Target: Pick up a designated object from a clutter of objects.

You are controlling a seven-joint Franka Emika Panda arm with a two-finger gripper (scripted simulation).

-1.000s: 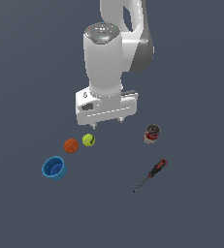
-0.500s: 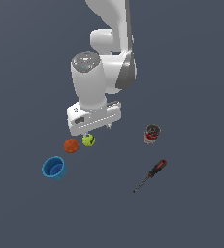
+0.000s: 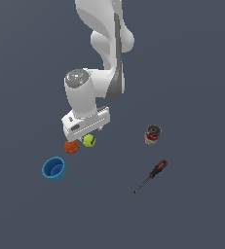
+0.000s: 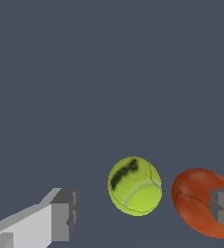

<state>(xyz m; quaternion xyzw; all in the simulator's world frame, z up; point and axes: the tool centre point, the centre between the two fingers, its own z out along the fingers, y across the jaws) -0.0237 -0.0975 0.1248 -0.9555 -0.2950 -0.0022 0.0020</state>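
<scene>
Hanging low over the dark grey floor [image 3: 192, 73], the white gripper [image 4: 145, 215] has its two grey-tipped fingers [image 4: 65, 213] spread wide apart, and it holds nothing. In the wrist view the small yellow-green tennis ball with pale seam lines and a dark mark [image 4: 135, 185] sits in the gap between the fingers, but not in the middle of it. The round orange-red ball [image 4: 198, 201] lies just beside the tennis ball, and the far finger is right in front of that orange ball. So the fingers seem to be around both balls, not just one. In the exterior view the gripper [image 3: 84, 131] sits just above the two balls, with the tennis ball [image 3: 89, 140] on the exterior view's right of the orange one [image 3: 71, 146]. To do this step well, I think the hand should slide sideways a little, so one finger goes down into the small gap between the balls and only the tennis ball is left inside. Then it can go straight down and squeeze softly, because a round ball may roll away if bumped. The round blue plastic cup [image 3: 54, 168] is near the orange ball. The short red-labelled metal can [image 3: 153, 134] and the thin screwdriver with a red-and-black handle [image 3: 151, 175] are well apart from them.
</scene>
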